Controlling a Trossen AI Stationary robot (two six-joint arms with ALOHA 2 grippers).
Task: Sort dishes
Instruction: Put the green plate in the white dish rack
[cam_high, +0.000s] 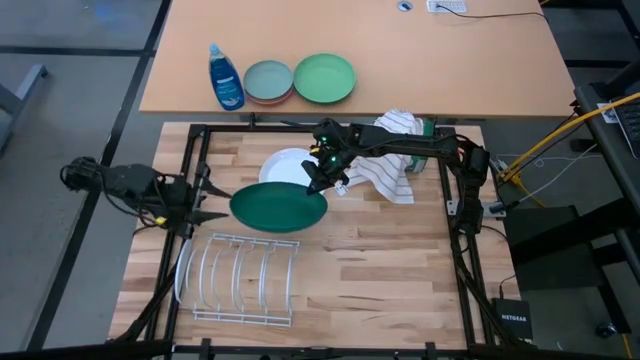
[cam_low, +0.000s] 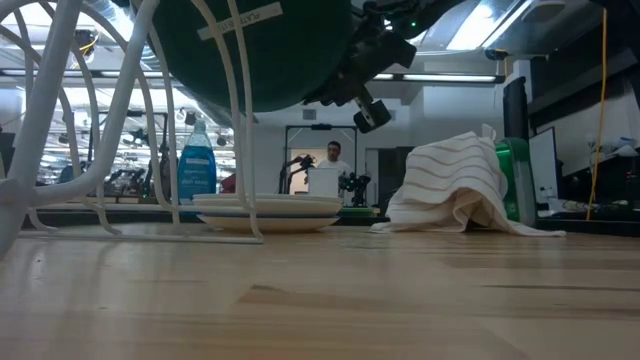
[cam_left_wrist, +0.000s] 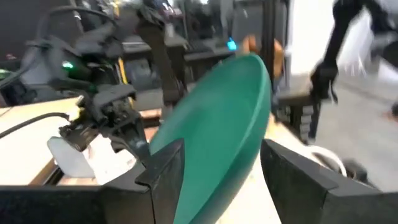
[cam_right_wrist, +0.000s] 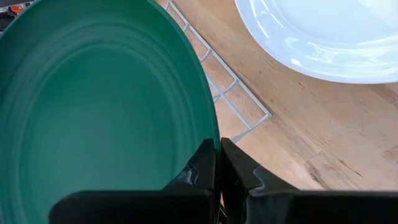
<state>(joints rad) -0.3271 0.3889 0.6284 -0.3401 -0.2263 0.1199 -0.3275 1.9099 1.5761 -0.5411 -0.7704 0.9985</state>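
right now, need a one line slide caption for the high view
Right gripper holds the dark green plate above the wire rack; open left gripper moves in at its rim.

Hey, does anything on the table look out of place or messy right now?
A striped dish towel lies crumpled at the table's far edge, partly under the right arm. Otherwise nothing odd: the right gripper holds the dark green plate by its rim.
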